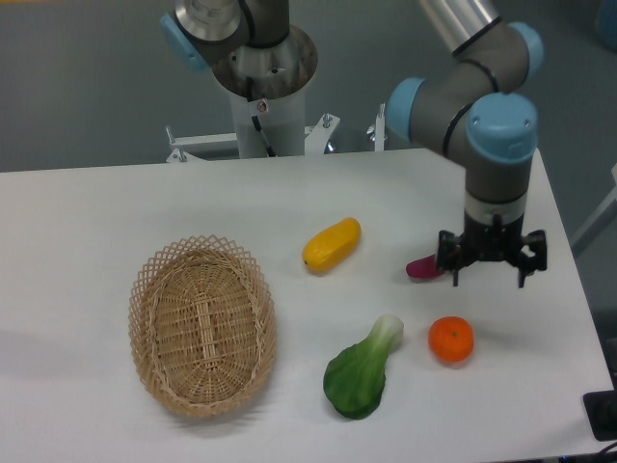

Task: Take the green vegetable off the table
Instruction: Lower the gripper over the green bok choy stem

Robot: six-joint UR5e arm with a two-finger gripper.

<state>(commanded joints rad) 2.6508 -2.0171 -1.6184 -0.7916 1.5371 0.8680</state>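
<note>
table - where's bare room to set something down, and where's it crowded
The table is bare along its back, behind the basket and yellow vegetable, and down the left of the basket. The front right is crowded: green vegetable, orange and purple sweet potato sit close together, with the gripper above.
</note>
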